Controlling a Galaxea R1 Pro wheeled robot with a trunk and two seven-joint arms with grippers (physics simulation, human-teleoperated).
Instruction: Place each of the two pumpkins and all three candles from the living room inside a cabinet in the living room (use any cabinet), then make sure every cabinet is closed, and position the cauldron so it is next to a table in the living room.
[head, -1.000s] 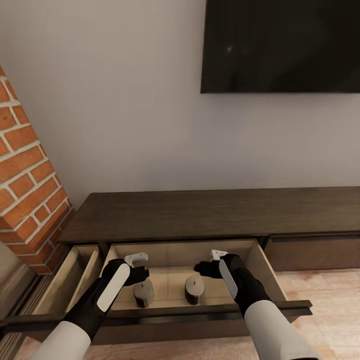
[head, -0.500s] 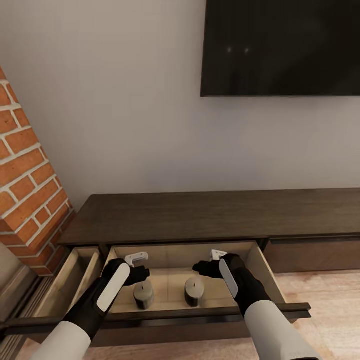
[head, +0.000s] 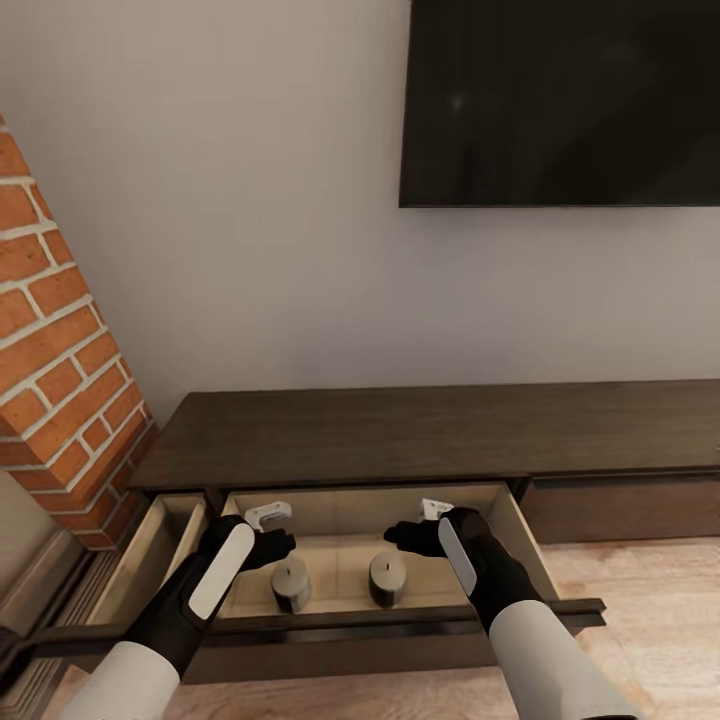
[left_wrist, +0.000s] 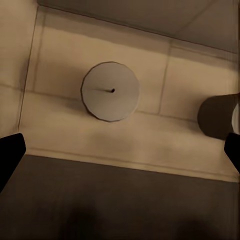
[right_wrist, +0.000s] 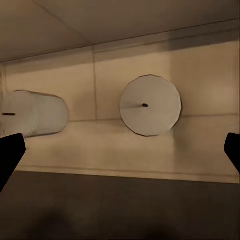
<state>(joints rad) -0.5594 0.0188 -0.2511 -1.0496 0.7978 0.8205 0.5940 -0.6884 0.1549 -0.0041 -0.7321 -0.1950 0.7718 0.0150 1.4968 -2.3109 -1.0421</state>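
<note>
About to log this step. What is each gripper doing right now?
Left gripper: open, empty, above a candle.
Right gripper: open, empty, above the other candle.

We see a large black television (head: 560, 100) on the pale grey wall (head: 250, 220) at the far right. A red brick column (head: 55, 350) stands at the left. Light wooden floor (head: 650, 610) lies near right.
</note>
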